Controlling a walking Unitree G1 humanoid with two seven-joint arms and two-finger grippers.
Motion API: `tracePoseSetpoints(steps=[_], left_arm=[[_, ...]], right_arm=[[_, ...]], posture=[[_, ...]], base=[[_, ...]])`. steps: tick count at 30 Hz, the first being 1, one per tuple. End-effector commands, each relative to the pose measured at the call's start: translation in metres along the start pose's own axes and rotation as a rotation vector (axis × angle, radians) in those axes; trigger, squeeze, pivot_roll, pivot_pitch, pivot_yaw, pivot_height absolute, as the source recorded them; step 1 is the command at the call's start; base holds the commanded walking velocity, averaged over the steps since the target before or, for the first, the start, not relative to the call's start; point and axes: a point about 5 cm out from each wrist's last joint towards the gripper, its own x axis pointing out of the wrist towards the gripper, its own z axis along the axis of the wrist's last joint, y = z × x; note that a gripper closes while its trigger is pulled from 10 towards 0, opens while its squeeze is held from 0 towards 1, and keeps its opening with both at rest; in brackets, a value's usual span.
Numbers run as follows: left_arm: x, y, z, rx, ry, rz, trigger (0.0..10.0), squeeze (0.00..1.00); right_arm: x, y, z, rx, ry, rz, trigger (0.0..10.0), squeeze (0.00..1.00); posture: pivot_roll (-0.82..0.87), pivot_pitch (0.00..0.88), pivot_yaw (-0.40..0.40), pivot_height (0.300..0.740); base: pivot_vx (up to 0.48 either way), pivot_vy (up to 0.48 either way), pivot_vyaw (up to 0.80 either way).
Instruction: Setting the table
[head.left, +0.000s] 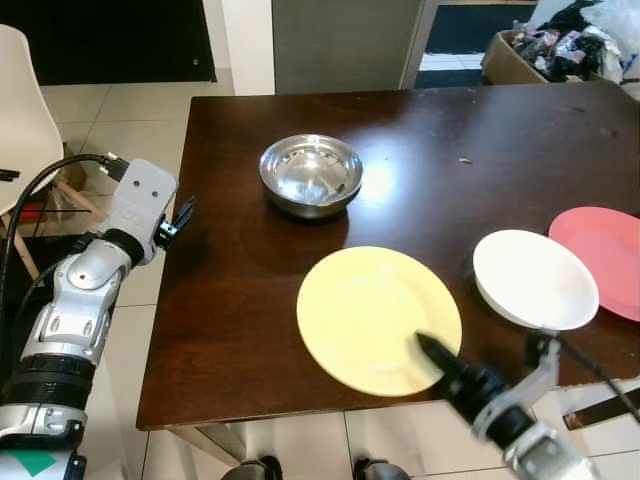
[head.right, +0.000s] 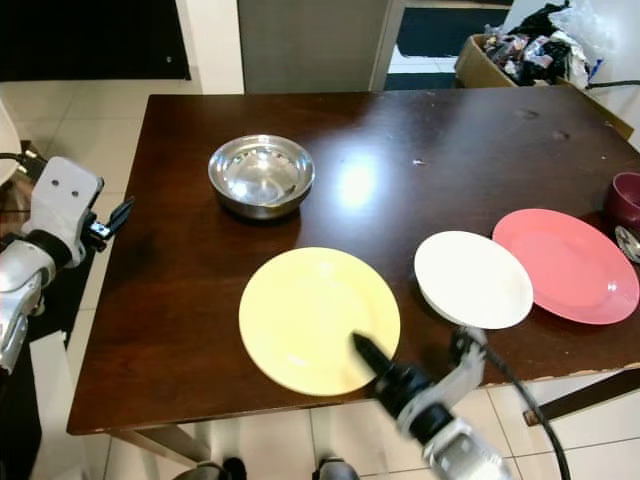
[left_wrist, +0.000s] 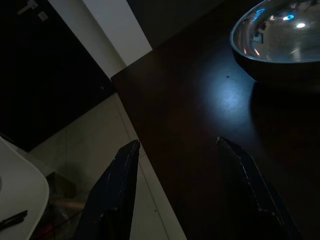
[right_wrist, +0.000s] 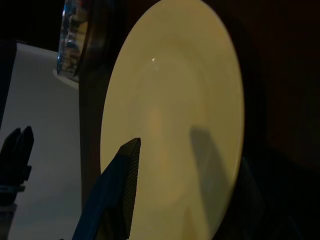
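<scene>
A: Where is the yellow plate (head.left: 378, 318) being seen relative to the grippers?

B: It is lying flat near the table's (head.left: 230, 300) near edge, about centre. The right gripper (head.left: 432, 352) is being held over the plate's near-right rim, pointing far-left across it. So the plate is lying directly ahead of and under those fingers. In the right wrist view one finger (right_wrist: 117, 192) is being shown against the plate, its shadow falling on the plate; the jaws are being held apart, nothing gripped.

A: And the left gripper (head.left: 184, 214)?

B: It is hanging off the table's left edge, well apart from the plate, fingers spread and empty. The steel bowl (head.left: 311, 174) is lying to its right. The right arm is being judged the nearer one for the plate.

A: Long axis?

B: None, it is round; the rim is likely being approached from the near-right side.

A: Plate appearance?

B: Pale yellow, smooth, shallow, empty. A white bowl (head.left: 534, 279) is sitting just to its right, apart from it, its right edge touching or overlapping a pink plate (head.left: 606, 255).
</scene>
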Motion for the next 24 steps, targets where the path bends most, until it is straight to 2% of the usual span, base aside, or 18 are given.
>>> tracePoseSetpoints(steps=[1,4,7,10,17,20,22,24], left_arm=[[-0.002,-0.004,-0.005,-0.007,0.021,-0.011,10.0,0.00],[-0.001,-0.005,-0.004,-0.009,0.020,-0.016,10.0,0.00],[-0.001,-0.007,-0.004,-0.009,0.019,-0.020,10.0,0.00],[0.000,-0.008,-0.004,-0.013,0.017,-0.021,10.0,0.00],[0.000,-0.009,-0.003,-0.013,0.015,-0.024,10.0,0.00],[0.000,-0.009,-0.003,-0.015,0.014,-0.021,10.0,0.00],[0.000,-0.011,-0.003,-0.018,0.011,-0.021,10.0,0.00],[0.000,-0.011,-0.003,-0.019,0.010,-0.021,10.0,0.00]], right_arm=[[-0.002,-0.004,-0.003,0.029,0.026,-0.026,10.0,0.00],[-0.003,0.007,-0.001,0.027,0.045,0.042,10.0,0.00],[-0.004,0.010,0.002,0.010,0.060,0.077,10.0,0.00],[-0.006,0.014,-0.008,-0.059,0.158,0.113,10.0,0.00],[-0.009,0.019,-0.013,-0.090,0.225,0.147,10.0,0.00],[-0.015,0.011,-0.015,-0.093,0.244,0.113,10.0,0.00],[-0.023,-0.005,-0.018,-0.038,0.226,0.026,10.0,0.00],[-0.026,-0.010,-0.019,-0.022,0.220,-0.002,10.0,0.00]], posture=[[-0.13,0.078,0.067,0.740],[-0.13,0.079,0.069,0.740],[-0.14,0.078,0.069,0.740],[-0.14,0.077,0.066,0.740],[-0.13,0.075,0.066,0.740],[-0.14,0.073,0.061,0.740],[-0.14,0.072,0.051,0.740],[-0.14,0.072,0.051,0.740]], base=[[0.000,0.000,0.00],[0.000,0.000,0.00],[0.000,0.000,0.00],[0.000,0.000,0.00],[0.000,0.000,0.00],[0.000,0.000,0.00],[0.000,0.000,0.00],[0.000,0.000,0.00]])
